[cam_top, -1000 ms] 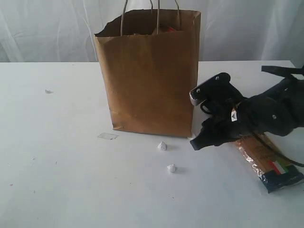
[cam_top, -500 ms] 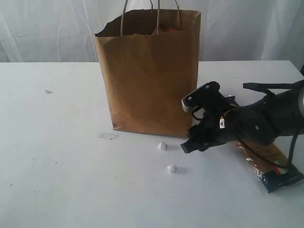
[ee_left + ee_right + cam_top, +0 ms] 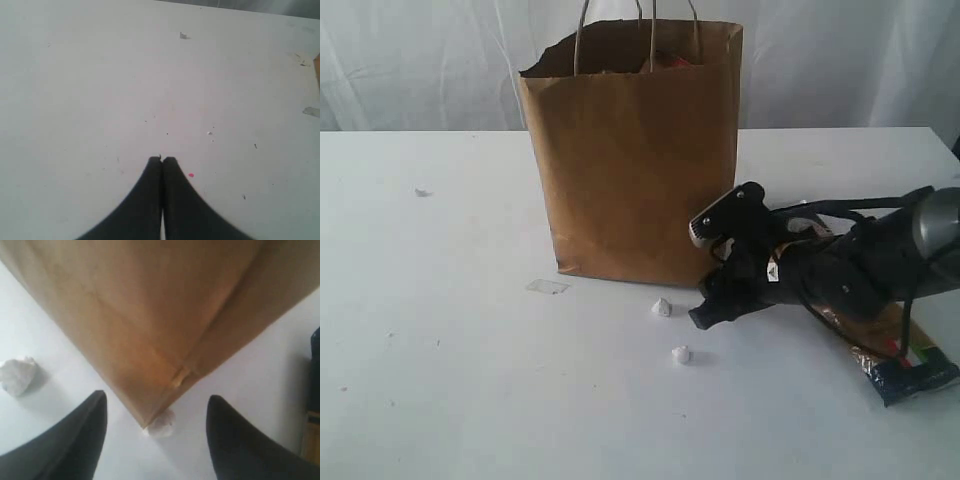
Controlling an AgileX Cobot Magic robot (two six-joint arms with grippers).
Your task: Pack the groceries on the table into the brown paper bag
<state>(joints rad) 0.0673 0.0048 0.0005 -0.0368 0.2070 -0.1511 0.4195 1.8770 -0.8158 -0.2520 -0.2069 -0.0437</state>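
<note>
The brown paper bag point(image 3: 635, 150) stands upright in the middle of the white table point(image 3: 470, 380). A bit of something red shows at the bag's rim. The long spaghetti packet point(image 3: 895, 362) lies flat at the right, partly under my right arm. My right gripper point(image 3: 708, 308) is low at the bag's near right bottom corner. In the right wrist view it point(image 3: 157, 400) is open, its fingers either side of that corner of the bag point(image 3: 150, 315), holding nothing. My left gripper point(image 3: 162, 160) is shut and empty over bare table point(image 3: 100, 90).
Two white crumbs point(image 3: 662, 307) point(image 3: 681, 354) lie in front of the bag, and one of them shows right at the bag's corner between my right fingers. A clear scrap point(image 3: 547, 287) lies by the bag's left bottom corner. A white curtain hangs behind.
My right arm has slid left and lower, from above the spaghetti packet to the bag's bottom corner, and its jaws now stand wider apart. Bag and packet have not moved.
</note>
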